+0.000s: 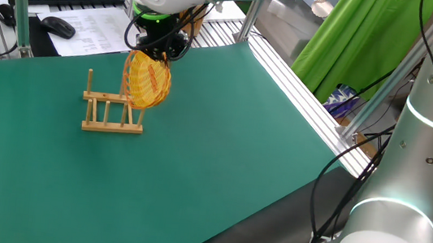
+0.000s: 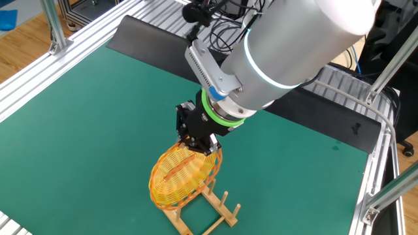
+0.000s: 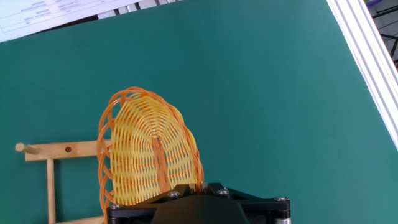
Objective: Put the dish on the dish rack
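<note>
The pincer [image 2: 198, 145] is pressed tight on the top rim of the dish [image 2: 181, 177]. The dish is held standing on its edge, a little tilted, and it hangs just under the pincer. In the hand view the dish [image 3: 149, 155] is seen right in front of the pincer, with its woven face turned to the camera.

The dish is at the right end of the rack [image 1: 111, 114] in one fixed view. Its low edge is down by the pegs there. In the other fixed view the low edge is seen close to the far end of the rack [image 2: 206, 215]. Whether it rests between two pegs or only leans on them cannot be told.

The first part of the job looks done: the dish has been picked up and brought to the rack. What is left is small. The dish must be set down into a gap between the pegs so it stands by itself. Then the pincer must be let go and lifted away. The dish is not yet let go.

The rack stands on the green mat [image 1: 223, 139], well away from its edges.
</note>
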You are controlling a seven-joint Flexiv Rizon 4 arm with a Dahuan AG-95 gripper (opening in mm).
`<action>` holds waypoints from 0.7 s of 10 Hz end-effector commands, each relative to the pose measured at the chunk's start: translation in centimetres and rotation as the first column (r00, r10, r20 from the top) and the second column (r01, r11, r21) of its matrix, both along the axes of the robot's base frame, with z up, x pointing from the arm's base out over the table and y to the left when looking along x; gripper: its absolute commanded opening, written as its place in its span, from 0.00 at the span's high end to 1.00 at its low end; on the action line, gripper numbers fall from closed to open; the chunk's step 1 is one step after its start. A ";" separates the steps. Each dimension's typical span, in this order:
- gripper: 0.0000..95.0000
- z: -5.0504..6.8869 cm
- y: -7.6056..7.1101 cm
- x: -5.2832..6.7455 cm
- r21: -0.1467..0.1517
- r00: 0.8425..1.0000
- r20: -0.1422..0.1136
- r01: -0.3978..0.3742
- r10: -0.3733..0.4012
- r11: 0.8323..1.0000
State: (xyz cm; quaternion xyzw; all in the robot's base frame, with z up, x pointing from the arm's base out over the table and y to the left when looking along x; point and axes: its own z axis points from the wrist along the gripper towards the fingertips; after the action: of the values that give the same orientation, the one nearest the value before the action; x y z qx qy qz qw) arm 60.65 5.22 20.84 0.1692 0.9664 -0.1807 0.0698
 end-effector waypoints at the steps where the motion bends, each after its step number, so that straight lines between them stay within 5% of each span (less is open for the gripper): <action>1: 1.00 0.0 -0.1 0.1 -0.015 1.000 0.003 -0.007 0.007 1.000; 3: 1.00 -0.3 0.0 0.2 -0.052 1.000 0.013 -0.020 0.020 0.998; 7: 1.00 -0.4 0.1 0.2 -0.053 1.000 0.019 -0.012 0.013 0.999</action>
State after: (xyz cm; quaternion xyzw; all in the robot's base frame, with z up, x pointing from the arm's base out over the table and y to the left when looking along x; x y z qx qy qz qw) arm 60.81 5.41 20.52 0.1638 0.9611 -0.2053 0.0856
